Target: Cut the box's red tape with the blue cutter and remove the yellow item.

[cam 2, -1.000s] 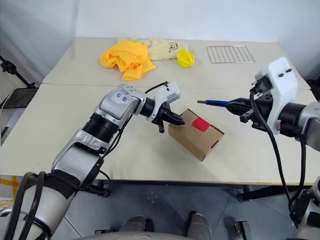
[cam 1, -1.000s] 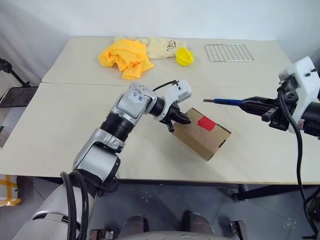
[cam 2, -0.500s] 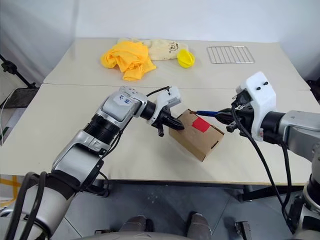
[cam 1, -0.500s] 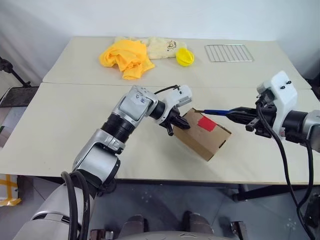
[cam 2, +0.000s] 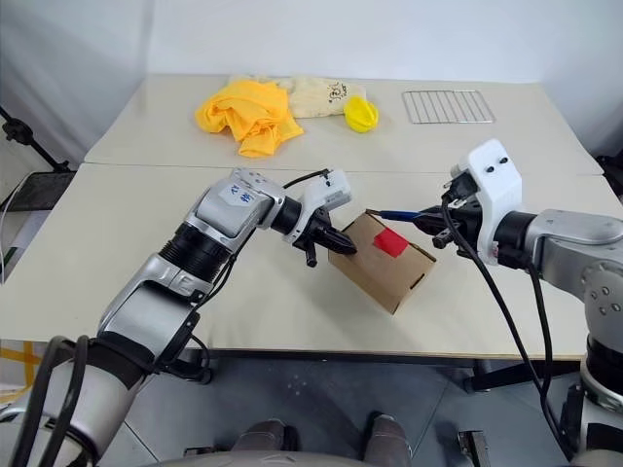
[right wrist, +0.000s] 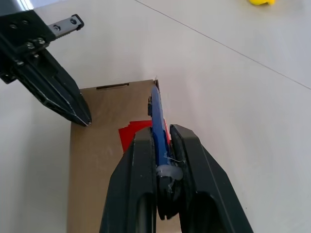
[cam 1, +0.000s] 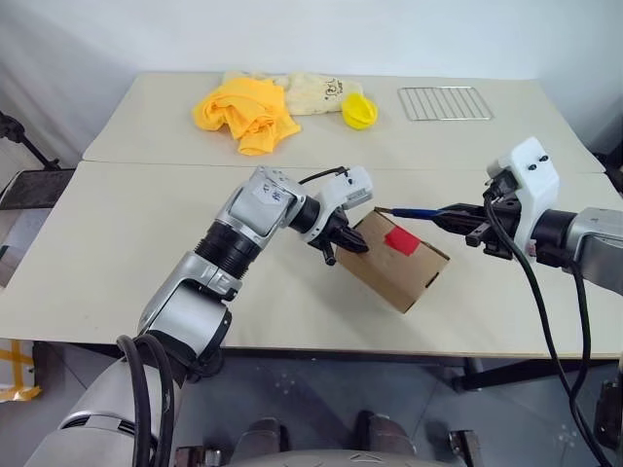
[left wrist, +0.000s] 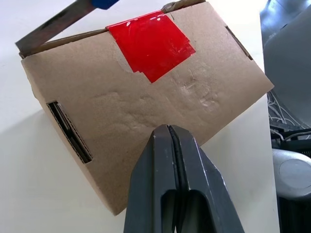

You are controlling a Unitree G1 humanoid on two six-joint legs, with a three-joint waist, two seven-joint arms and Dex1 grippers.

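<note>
The brown box (cam 1: 394,263) lies closed at the table's near middle, with the red tape (cam 1: 401,240) on its top face. My left gripper (cam 1: 356,241) is shut and empty, its tips against the box's left end; the left wrist view shows them over the cardboard (left wrist: 146,111) below the tape (left wrist: 150,43). My right gripper (cam 1: 463,212) is shut on the blue cutter (cam 1: 421,211). The cutter (right wrist: 156,114) points left, and its blade tip (left wrist: 53,24) sits at the box's far top edge beside the tape. The yellow item is in view.
At the back of the table (cam 1: 146,243) lie an orange-yellow cloth (cam 1: 243,112), a pale cloth (cam 1: 316,92), a small yellow round object (cam 1: 358,109) and a wire rack (cam 1: 445,102). A seam runs across the table behind the box.
My right gripper has carried the cutter left and down toward the box, bringing the blade tip to the box's far edge by the tape. The left gripper and box stayed put.
</note>
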